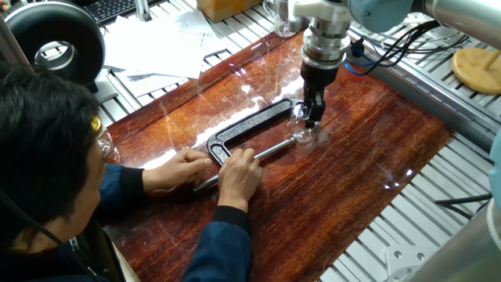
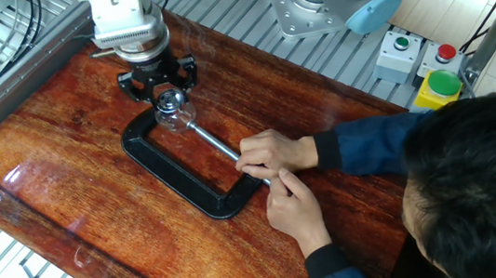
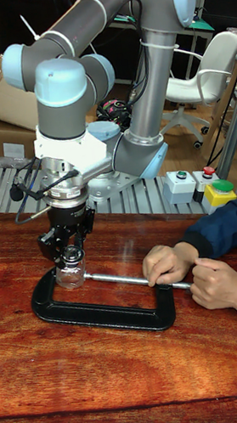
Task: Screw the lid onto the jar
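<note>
The small clear jar (image 2: 174, 117) (image 1: 304, 136) (image 3: 70, 275) stands upright on the wooden board, pinched between the jaw and screw pad of a black C-clamp (image 2: 175, 173) (image 1: 249, 127) (image 3: 96, 310). The silvery lid (image 2: 169, 99) sits on the jar's mouth. My gripper (image 2: 165, 89) (image 1: 311, 117) (image 3: 70, 249) points straight down over the jar, its fingers (image 2: 186, 71) closed in at the lid's sides. From the tall fixed view the lid shows between the fingers.
A person's two hands (image 2: 273, 155) (image 1: 235, 168) (image 3: 174, 262) hold the clamp's screw rod (image 2: 216, 144). A glass jar with a yellow lid (image 1: 95, 129) stands at the board's edge beside the person. A button box (image 2: 397, 52) and a yellow stop button (image 2: 439, 87) sit off the board.
</note>
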{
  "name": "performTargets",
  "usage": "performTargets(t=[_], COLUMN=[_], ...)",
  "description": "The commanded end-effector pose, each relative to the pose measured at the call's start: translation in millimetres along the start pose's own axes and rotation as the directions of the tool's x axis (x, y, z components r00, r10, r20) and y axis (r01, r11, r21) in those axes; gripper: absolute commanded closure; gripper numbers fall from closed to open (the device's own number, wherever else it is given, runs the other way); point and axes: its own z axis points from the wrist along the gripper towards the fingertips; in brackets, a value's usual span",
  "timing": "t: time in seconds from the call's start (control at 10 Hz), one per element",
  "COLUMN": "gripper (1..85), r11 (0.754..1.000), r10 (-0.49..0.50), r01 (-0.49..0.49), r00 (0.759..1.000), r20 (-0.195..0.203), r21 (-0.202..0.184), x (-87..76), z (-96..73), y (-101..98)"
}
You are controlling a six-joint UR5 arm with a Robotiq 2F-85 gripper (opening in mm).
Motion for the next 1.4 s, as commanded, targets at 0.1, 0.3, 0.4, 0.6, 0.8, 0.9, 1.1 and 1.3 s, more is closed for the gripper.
performTargets(t=[0.1,0.3,0.4,0.6,0.8,0.9,1.1,1.3], gripper=[28.0,23.7,23.3,21.3,15.3,12.3,11.0,10.7], r11=[0.991,0.978,0.974,0.966,0.967,0.966,0.972,0.991], r10=[0.136,0.205,0.215,0.249,0.249,0.257,0.236,0.135], r01=[-0.136,-0.207,-0.219,-0.252,-0.252,-0.259,-0.235,-0.134], r00=[0.991,0.978,0.975,0.967,0.966,0.964,0.971,0.99], r20=[-0.001,0.034,0.063,0.053,0.063,0.06,0.035,0.04], r21=[0.019,0.036,0.062,0.056,0.039,0.012,-0.029,-0.025], x=[-7.7,-15.7,-21.3,-19.7,-23.9,-27.9,-27.9,-27.8], z=[-8.5,-8.1,-3.4,0.4,-1.4,-6.3,-16.6,-18.2], y=[1.1,-6.7,-17.8,-19.9,-14.5,0.0,19.2,19.7])
